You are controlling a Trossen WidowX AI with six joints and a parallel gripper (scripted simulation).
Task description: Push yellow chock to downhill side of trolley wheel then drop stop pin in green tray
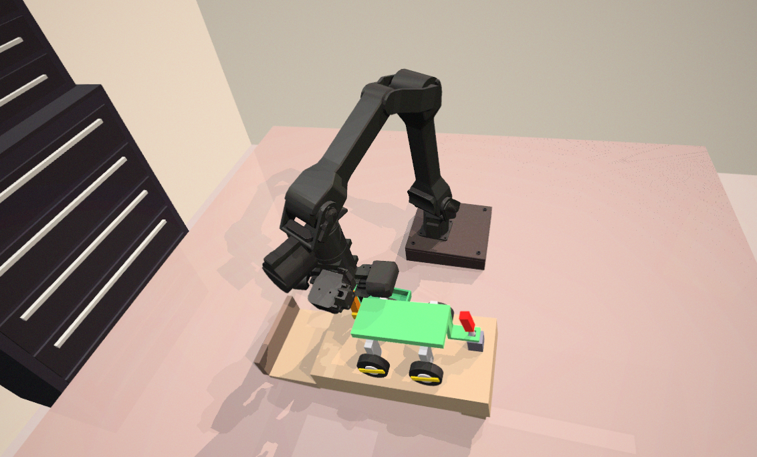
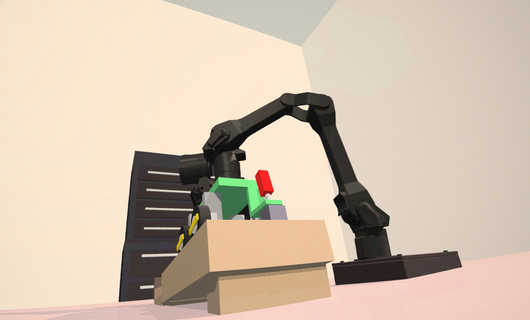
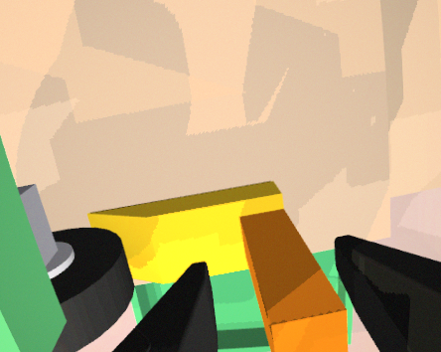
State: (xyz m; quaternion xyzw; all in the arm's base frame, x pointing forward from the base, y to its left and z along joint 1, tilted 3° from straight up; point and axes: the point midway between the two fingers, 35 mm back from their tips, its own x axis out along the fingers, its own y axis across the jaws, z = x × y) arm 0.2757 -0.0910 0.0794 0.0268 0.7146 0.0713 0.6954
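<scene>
The yellow chock [image 3: 195,239] sits on the ramp with its left end right at the black wheel [image 3: 97,283] on the trolley's tray side; whether they touch is hard to tell. Its orange handle [image 1: 355,305] [image 3: 286,264] stands between the fingers of my gripper [image 3: 272,264], which are parted, with gaps on both sides. The chock's rubber base is hidden. The green trolley [image 1: 402,321] [image 2: 234,182] stands on the ramp. The red-headed stop pin [image 1: 467,321] [image 2: 264,182] is upright in the hitch at its uphill end. The green tray [image 1: 402,290] [image 3: 234,293] is partly hidden behind the trolley.
The wooden ramp [image 1: 457,393] [image 2: 265,242] has a brown end board [image 1: 280,334] at its low end. The trolley's deck is close beside my gripper. The arm's base plate [image 1: 474,229] [image 2: 367,270] is behind the tray. A dark drawer cabinet [image 1: 83,206] [image 2: 140,199] stands beyond the low end.
</scene>
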